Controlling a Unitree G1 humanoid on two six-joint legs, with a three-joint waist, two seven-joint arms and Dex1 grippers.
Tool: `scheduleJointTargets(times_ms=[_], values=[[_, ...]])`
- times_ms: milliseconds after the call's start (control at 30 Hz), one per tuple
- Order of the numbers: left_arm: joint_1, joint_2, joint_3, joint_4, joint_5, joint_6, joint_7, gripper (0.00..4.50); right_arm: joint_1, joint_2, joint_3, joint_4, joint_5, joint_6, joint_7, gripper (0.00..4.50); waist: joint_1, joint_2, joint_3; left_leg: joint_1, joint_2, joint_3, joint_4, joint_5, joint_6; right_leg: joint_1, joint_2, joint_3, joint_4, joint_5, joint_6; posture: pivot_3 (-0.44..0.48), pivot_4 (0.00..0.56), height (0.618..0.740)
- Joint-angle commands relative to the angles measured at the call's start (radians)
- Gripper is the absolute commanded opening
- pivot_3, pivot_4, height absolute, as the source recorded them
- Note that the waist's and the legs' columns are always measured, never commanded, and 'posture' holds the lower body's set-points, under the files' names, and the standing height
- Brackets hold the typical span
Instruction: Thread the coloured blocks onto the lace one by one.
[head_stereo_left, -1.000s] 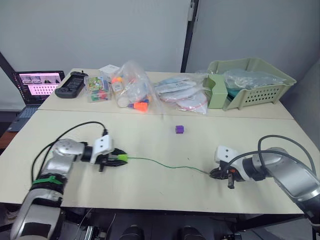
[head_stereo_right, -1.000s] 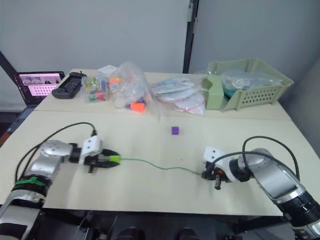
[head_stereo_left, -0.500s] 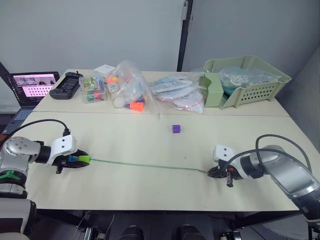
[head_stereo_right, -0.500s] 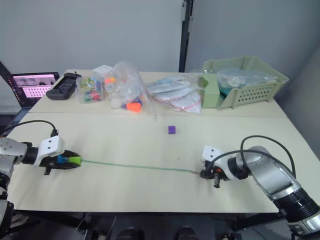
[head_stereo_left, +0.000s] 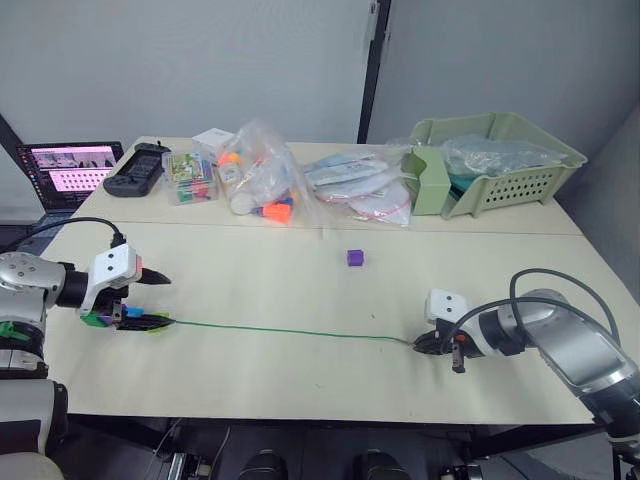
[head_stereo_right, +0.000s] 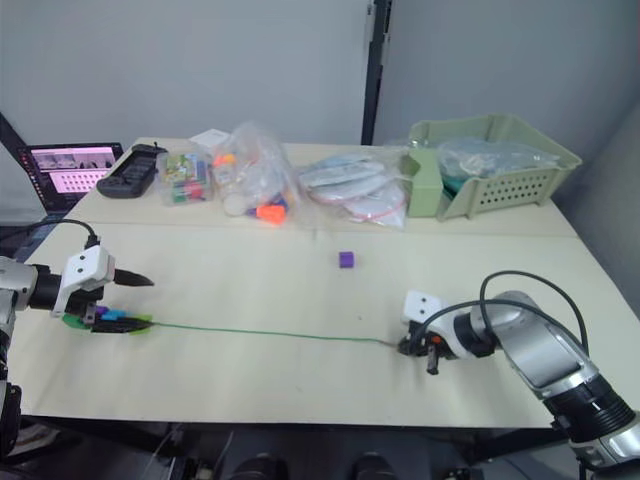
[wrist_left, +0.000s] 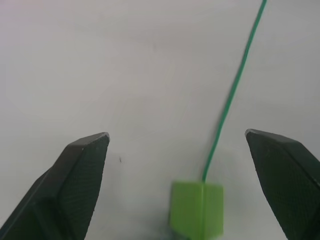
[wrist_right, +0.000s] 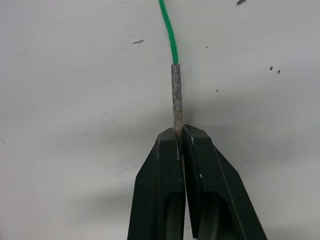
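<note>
Left tool (head_stereo_left: 140, 297) spread wide, right tool (wrist_right: 180, 134) pinched.

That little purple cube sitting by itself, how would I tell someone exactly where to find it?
Start at the pale green basket at the table's far right, then come toward the robot, past the clear bags. The purple cube sits alone on bare tabletop, beyond the green cord. Unlike the cubes by the left gripper, it is not on the cord.

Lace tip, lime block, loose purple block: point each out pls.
lace tip (wrist_right: 175, 95), right wrist view, middle of the stiff pale end ahead of the shut fingers.
lime green block (wrist_left: 196, 209), left wrist view, its front face.
loose purple block (head_stereo_left: 356, 258), left eye view, centre of the cube.
</note>
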Motion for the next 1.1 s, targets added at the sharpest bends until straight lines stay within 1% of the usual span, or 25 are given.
scheduleJointTargets(times_ms=[33, 167, 200, 300, 367, 433, 533, 733, 900, 1033, 1100], values=[[-0.013, -0.071, 0.019, -0.258, -0.121, 0.142, -0.01, 4.49, -0.018, 0.014, -0.011, -0.022, 0.004, 0.005, 0.003, 0.0, 0.009, -0.001, 0.0, 0.0, 0.0, 0.0, 0.002, 0.0, 0.0, 0.0, 0.0, 0.0, 0.0, 0.0, 0.0, 0.0, 0.15, 0.733], [0.102, -0.167, -0.012, -0.557, -0.17, 0.29, 0.048, 4.49, -0.03, 0.031, -0.01, -0.051, 0.014, 0.034, 0.001, 0.0, 0.001, 0.0, 0.0, -0.001, -0.001, 0.0, 0.002, 0.0, 0.0, 0.0, -0.001, 0.001, 0.0, 0.0, 0.0, 0.0, 0.15, 0.733], [0.132, -0.205, -0.032, -0.632, -0.178, 0.321, 0.076, 4.49, -0.034, 0.037, -0.01, -0.063, 0.02, 0.045, 0.001, 0.0, -0.004, 0.0, 0.0, 0.0, -0.001, 0.0, 0.002, 0.0, 0.0, -0.001, -0.001, 0.001, 0.002, 0.0, 0.0, 0.0, 0.15, 0.733], [0.187, -0.304, -0.081, -0.75, -0.157, 0.344, 0.157, 4.49, -0.047, 0.049, -0.005, -0.097, 0.034, 0.077, 0.005, 0.0, -0.008, 0.0, 0.0, 0.0, -0.001, -0.002, 0.001, 0.0, 0.0, -0.002, 0.0, 0.001, 0.005, 0.0, 0.0, 0.0, 0.15, 0.733], [0.21, -0.369, -0.13, -0.778, -0.123, 0.336, 0.202, 4.49, -0.064, 0.065, 0.002, -0.126, 0.046, 0.106, 0.008, 0.0, -0.008, 0.0, 0.0, 0.0, -0.001, -0.002, 0.001, 0.0, 0.0, -0.002, 0.0, 0.001, 0.005, 0.0, 0.0, 0.0, 0.15, 0.733], [0.21, -0.416, -0.155, -0.77, -0.095, 0.327, 0.256, 4.49, -0.075, 0.076, 0.006, -0.147, 0.054, 0.126, 0.007, 0.0, -0.007, 0.0, 0.0, 0.0, -0.002, -0.003, 0.002, 0.0, 0.0, -0.001, 0.0, 0.001, 0.005, 0.0, 0.0, 0.0, 0.15, 0.733], [0.233, -0.479, -0.189, -0.806, -0.097, 0.343, 0.299, 4.49, -0.093, 0.085, 0.015, -0.182, 0.072, 0.161, 0.009, 0.0, -0.006, 0.0, 0.0, 0.0, -0.002, -0.003, 0.002, 0.0, 0.0, -0.001, 0.0, 0.001, 0.004, 0.0, 0.0, 0.0, 0.15, 0.733], [0.274, -0.537, -0.263, -0.838, -0.061, 0.359, 0.356, 4.49, -0.121, 0.087, 0.03, -0.22, 0.083, 0.198, 0.01, 0.0, -0.006, 0.0, 0.0, 0.0, -0.002, -0.003, 0.002, 0.0, 0.0, 0.0, 0.0, 0.001, 0.004, 0.0, 0.0, 0.0, 0.15, 0.733], [0.288, -0.557, -0.297, -0.875, -0.055, 0.393, 0.381, 4.49, -0.124, 0.083, 0.037, -0.239, 0.098, 0.214, 0.004, 0.0, -0.004, 0.0, 0.0, 0.0, -0.003, -0.004, 0.002, 0.0, 0.0, 0.0, 0.0, 0.001, 0.004, 0.0, 0.0, 0.0, 0.15, 0.733], [0.281, -0.568, -0.311, -0.87, -0.048, 0.405, 0.401, 3.31, -0.127, 0.082, 0.037, -0.243, 0.103, 0.221, -0.001, 0.0, -0.005, 0.0, 0.0, 0.0, -0.002, -0.004, 0.002, 0.0, 0.0, 0.0, 0.0, 0.001, 0.003, 0.0, 0.0, 0.0, 0.15, 0.733], [0.279, -0.57, -0.314, -0.868, -0.041, 0.404, 0.41, 3.31, -0.127, 0.081, 0.037, -0.245, 0.104, 0.224, -0.002, 0.0, -0.005, 0.0, 0.0, 0.0, -0.002, -0.004, 0.002, 0.0, 0.0, 0.0, 0.0, 0.001, 0.003, 0.0, 0.0, 0.0, 0.15, 0.733]])
